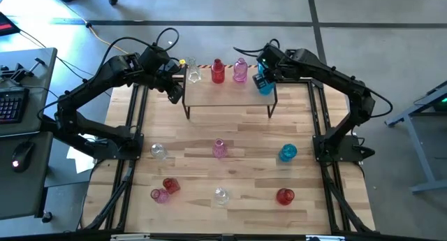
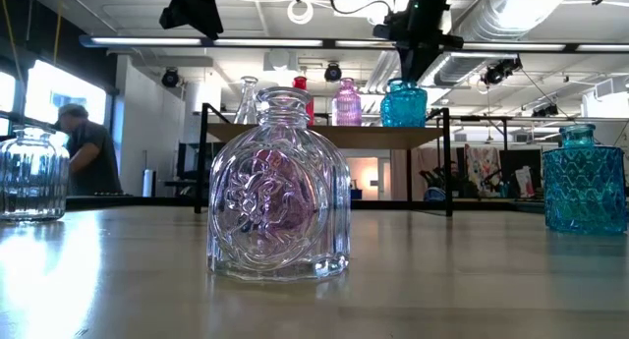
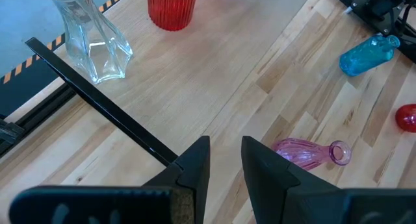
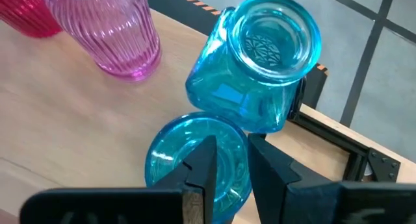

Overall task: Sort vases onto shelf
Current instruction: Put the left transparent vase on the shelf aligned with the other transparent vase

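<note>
Right gripper (image 4: pixel 226 164) pinches the rim of a faceted blue glass vase (image 4: pixel 198 160) beside a ribbed pink one (image 4: pixel 110 29) on the wooden shelf (image 1: pixel 230 94); left gripper (image 3: pixel 225 164) hovers narrowly parted, empty.

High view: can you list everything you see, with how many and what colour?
shelf: one, light wood, at the table's back
clear vases: three, one on shelf, two on table
red vases: three, one on shelf, two on table
pink vases: three, one on shelf, two on table
blue vases: three, two at shelf's right end, one on table
table: one, wooden
keyboard: one, black, left desk
person: one, far behind
left gripper: shelf's left end
right gripper: over blue vases
</note>
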`<state>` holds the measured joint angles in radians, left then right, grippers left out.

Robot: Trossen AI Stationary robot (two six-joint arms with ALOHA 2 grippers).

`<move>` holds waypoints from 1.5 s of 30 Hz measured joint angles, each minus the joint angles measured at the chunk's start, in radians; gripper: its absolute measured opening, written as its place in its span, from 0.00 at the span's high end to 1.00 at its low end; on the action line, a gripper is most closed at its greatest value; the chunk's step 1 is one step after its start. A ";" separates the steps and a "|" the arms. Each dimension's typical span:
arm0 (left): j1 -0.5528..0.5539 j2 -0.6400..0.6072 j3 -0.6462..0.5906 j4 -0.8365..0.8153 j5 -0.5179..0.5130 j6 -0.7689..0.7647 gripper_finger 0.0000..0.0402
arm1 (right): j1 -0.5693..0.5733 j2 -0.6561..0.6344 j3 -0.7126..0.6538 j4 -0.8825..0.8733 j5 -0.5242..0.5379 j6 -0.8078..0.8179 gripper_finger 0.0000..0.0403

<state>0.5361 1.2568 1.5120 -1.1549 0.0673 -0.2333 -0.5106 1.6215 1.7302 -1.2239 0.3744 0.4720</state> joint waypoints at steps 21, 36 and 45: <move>-0.004 0.000 0.000 -0.006 0.003 -0.027 0.80 | 0.009 -0.035 0.117 -0.181 -0.171 -0.009 0.83; -0.199 0.000 0.000 -0.176 0.024 -0.180 0.80 | 0.113 -0.035 0.148 -0.285 -0.174 -0.028 0.83; -0.346 0.000 0.000 -0.342 -0.002 -0.323 0.80 | 0.161 -0.035 0.148 -0.292 -0.175 -0.024 0.83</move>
<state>0.1897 1.2568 1.5124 -1.4972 0.0649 -0.5566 -0.3494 1.5867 1.8786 -1.5162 0.1997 0.4475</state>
